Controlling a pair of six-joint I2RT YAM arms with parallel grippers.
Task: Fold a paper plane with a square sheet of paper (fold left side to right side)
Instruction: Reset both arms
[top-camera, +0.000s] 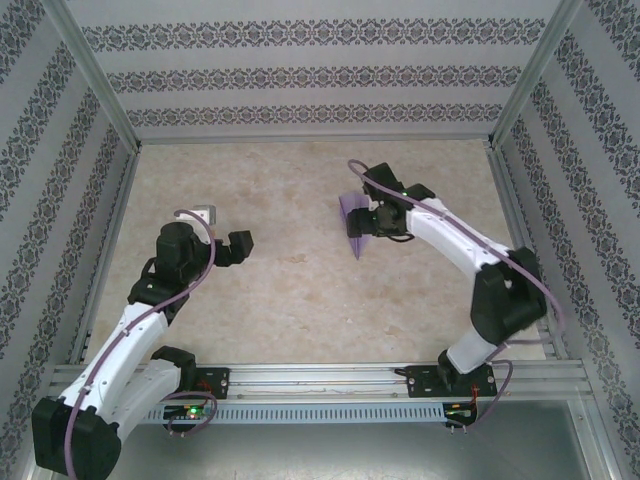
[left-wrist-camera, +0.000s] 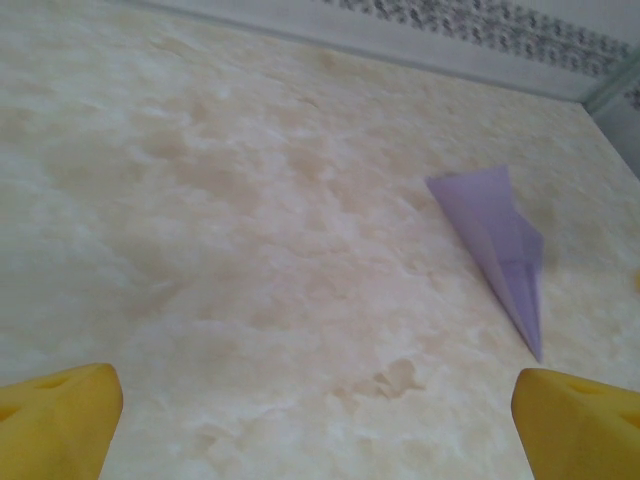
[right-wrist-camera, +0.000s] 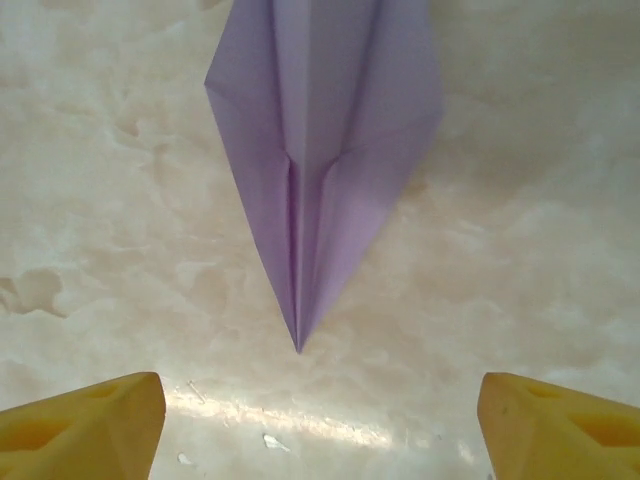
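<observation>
The paper plane (right-wrist-camera: 320, 150) lies flat on the marbled beige surface (top-camera: 300, 290), in its far half, just right of the middle. It is a slim lilac dart with a centre crease and two folded flaps that meet along that crease. In the top view its nose points toward the near edge and its wider tail toward the back wall.

The right gripper (right-wrist-camera: 320, 430) is just beside the plane, and its jaws are spread wide with nothing between them. In the right wrist view the nose aims at the gap between the two yellow fingertips (right-wrist-camera: 85, 420) and stops short of it — the paper touches neither one. A pale glare runs across the surface just ahead of those fingertips.

The left gripper (left-wrist-camera: 320, 430) is over the left half of the surface, well apart from the plane. Its jaws are also spread wide and hold nothing — only bare surface lies between its yellow fingertips (left-wrist-camera: 55, 420). In the left wrist view the plane lies off to the right, nose toward the camera.
</observation>
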